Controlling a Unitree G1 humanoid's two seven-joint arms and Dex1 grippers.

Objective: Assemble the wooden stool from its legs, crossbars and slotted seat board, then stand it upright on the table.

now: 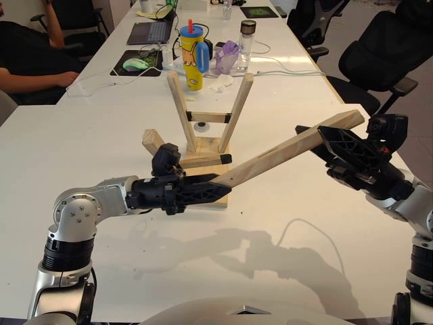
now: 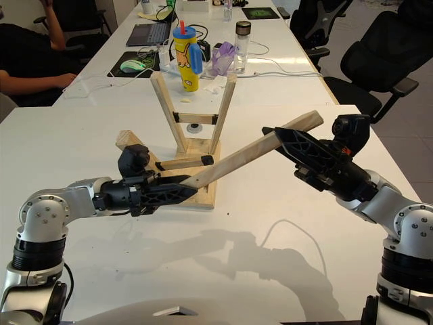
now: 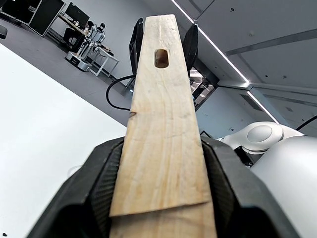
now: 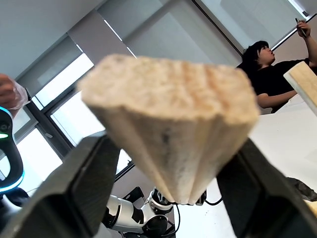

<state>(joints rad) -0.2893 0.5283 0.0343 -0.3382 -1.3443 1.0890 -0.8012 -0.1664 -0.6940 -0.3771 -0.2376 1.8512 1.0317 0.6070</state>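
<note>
1. Up close on the white table (image 1: 81,156): left gripper (image 1: 203,187) clamped tight round the low end of a loose leg (image 1: 270,159), well above the seat board (image 1: 220,198); right gripper (image 1: 325,145) pinching the same leg near its high end; so held at both ends, slanting up toward the robot's right.
2. Looks like the fourth-leg step; roughly halfway, at a guess; three legs in, this one not yet seated.
3. Next up, probably: tip the low end down into a free slot in the board, keep it square to the socket, push straight in; risky bit would be jamming it crooked or shoving the board across the table.
4. Leg itself: pale raw softwood, flat-sided, plain grain, sawn end a bit fuzzy; small oval mortise (image 3: 160,58) on one face, presumably for a crossbar.
5. Just behind: board lying flat, same pale wood; two legs (image 1: 181,108) standing up from it, splayed apart at the top, joined by a short crossbar (image 1: 208,117); another leg (image 1: 153,141) standing up from the board, leaning outward, with a dark-tipped crossbar (image 1: 203,161) against it; can't tell if plugged in.
6. Further back: yellow cup (image 1: 192,61), clear bottle (image 1: 246,44), laptop (image 1: 150,32); all well apart from the work.
</note>
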